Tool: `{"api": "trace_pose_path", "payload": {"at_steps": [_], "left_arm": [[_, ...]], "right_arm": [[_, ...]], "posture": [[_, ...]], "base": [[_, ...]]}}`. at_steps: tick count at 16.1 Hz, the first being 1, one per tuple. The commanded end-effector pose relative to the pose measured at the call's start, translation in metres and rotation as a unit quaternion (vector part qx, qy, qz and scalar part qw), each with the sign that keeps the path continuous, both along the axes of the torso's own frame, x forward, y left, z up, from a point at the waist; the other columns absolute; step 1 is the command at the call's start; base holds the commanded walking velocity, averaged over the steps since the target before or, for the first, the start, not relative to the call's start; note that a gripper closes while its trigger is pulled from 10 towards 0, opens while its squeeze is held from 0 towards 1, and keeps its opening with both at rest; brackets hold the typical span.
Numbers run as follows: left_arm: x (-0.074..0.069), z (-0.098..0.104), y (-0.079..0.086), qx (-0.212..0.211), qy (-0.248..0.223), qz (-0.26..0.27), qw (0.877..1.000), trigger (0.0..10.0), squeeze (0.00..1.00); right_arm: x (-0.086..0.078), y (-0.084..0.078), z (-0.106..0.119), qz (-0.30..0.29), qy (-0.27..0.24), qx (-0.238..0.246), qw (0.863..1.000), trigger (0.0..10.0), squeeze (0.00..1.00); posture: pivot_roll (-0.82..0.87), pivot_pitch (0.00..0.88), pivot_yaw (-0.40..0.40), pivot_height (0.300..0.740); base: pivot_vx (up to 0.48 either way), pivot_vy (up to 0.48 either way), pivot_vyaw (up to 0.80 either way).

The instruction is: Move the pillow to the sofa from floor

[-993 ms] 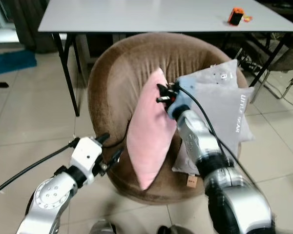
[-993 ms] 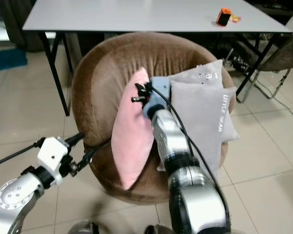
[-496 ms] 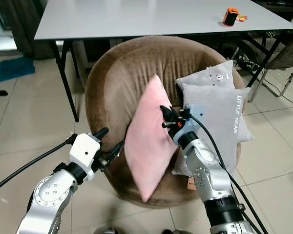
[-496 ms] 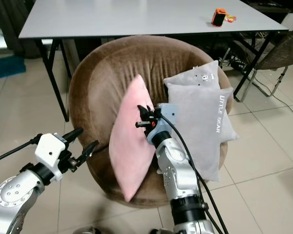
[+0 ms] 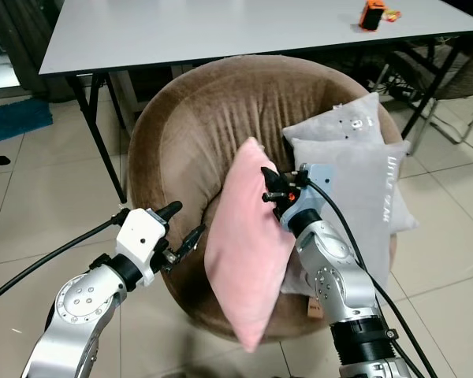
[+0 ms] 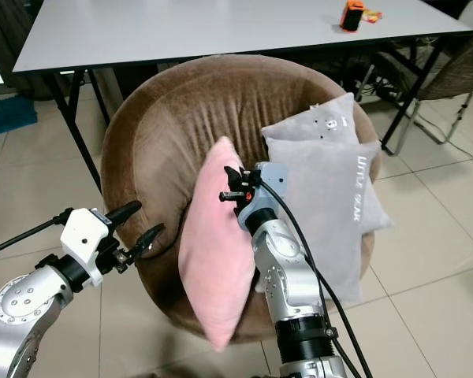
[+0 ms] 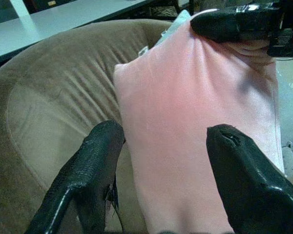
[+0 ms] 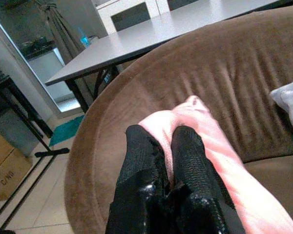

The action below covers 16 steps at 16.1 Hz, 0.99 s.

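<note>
Pink pillow (image 5: 248, 252) hangs upright over the front edge of the brown sofa (image 5: 189, 126), pinched at its upper edge by the right gripper (image 5: 270, 183), fingers clamped tight on the fabric so it dangles w/o slipping. Left gripper (image 5: 181, 224) sits just left of the pillow, fingers spread wide, prob. ready to steady it. Grey cushions (image 5: 363, 181) take up the sofa's right side, so free seat space is to the left of them.

The pink pillow (image 5: 248, 248) hides part of the sofa (image 5: 189, 134) seat. The small orange thing (image 5: 372, 13) on the desk (image 5: 181, 31) is too small to identify; grey cushions (image 5: 370, 181) sit partly behind the right arm
</note>
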<state>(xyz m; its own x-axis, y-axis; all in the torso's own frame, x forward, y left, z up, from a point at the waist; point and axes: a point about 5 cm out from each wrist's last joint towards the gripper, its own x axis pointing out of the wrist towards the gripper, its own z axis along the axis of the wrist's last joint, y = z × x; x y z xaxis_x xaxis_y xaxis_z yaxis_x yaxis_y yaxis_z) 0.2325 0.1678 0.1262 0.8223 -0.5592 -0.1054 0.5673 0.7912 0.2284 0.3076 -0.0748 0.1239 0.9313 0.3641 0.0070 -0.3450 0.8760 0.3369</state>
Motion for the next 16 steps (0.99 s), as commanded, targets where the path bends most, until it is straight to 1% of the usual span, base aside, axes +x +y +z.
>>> {"api": "trace_pose_path", "payload": {"at_steps": [1, 2, 4, 6, 7, 10, 11, 12, 16], "left_arm": [[0.0, -0.002, 0.0, 0.0, 0.007, -0.002, 1.0, 10.0, 0.0], [-0.001, -0.002, 0.0, -0.001, 0.008, -0.001, 1.0, 10.0, 0.0], [-0.001, -0.002, -0.001, -0.001, 0.008, -0.001, 1.0, 10.0, 0.0], [-0.002, -0.003, 0.0, -0.001, 0.01, 0.0, 1.0, 10.0, 0.0], [-0.003, -0.005, 0.0, 0.0, 0.016, -0.003, 1.0, 10.0, 0.0], [-0.007, -0.011, -0.002, 0.002, 0.037, -0.016, 0.999, 10.0, 0.0], [-0.007, -0.011, -0.002, 0.002, 0.037, -0.016, 0.999, 10.0, 0.0], [-0.009, -0.013, -0.003, 0.004, 0.046, -0.025, 0.999, 10.0, 0.0], [-0.009, -0.015, -0.004, 0.005, 0.051, -0.031, 0.998, 10.0, 0.0]], "right_arm": [[0.0, 0.005, 0.012, 0.005, -0.022, 0.004, 1.0, 10.0, 0.0], [0.001, 0.004, 0.013, 0.001, -0.026, -0.003, 1.0, 10.0, 0.0], [0.001, 0.003, 0.013, -0.004, -0.025, 0.004, 1.0, 10.0, 0.0], [0.003, 0.001, 0.014, -0.011, -0.021, 0.009, 1.0, 10.0, 0.0], [0.004, 0.001, 0.014, -0.008, -0.02, 0.004, 1.0, 10.0, 0.0], [0.004, 0.003, 0.013, 0.004, -0.018, -0.009, 1.0, 10.0, 0.0], [0.004, 0.003, 0.013, 0.004, -0.018, -0.009, 1.0, 10.0, 0.0], [0.005, 0.004, 0.012, 0.007, -0.013, -0.021, 1.0, 10.0, 0.0], [0.017, 0.003, 0.015, 0.016, -0.014, -0.024, 0.999, 10.0, 0.0]], "posture": [[0.08, 0.067, 0.014, 0.74], [0.09, 0.067, 0.01, 0.74], [0.09, 0.067, 0.009, 0.74], [0.08, 0.066, 0.003, 0.74], [0.08, 0.067, 0.002, 0.74], [0.08, 0.067, 0.0, 0.74], [0.08, 0.067, 0.0, 0.74], [0.08, 0.067, -0.002, 0.74], [0.08, 0.066, -0.009, 0.74]], "base": [[0.375, 0.0, 0.0], [0.371, 0.0, 0.8], [0.368, 0.0, 0.8], [0.339, 0.0, 0.0], [0.266, 0.0, 0.0], [0.0, 0.0, 0.0], [0.0, 0.0, 0.0], [0.0, 0.0, 0.0], [0.0, 0.0, 0.0]]}}
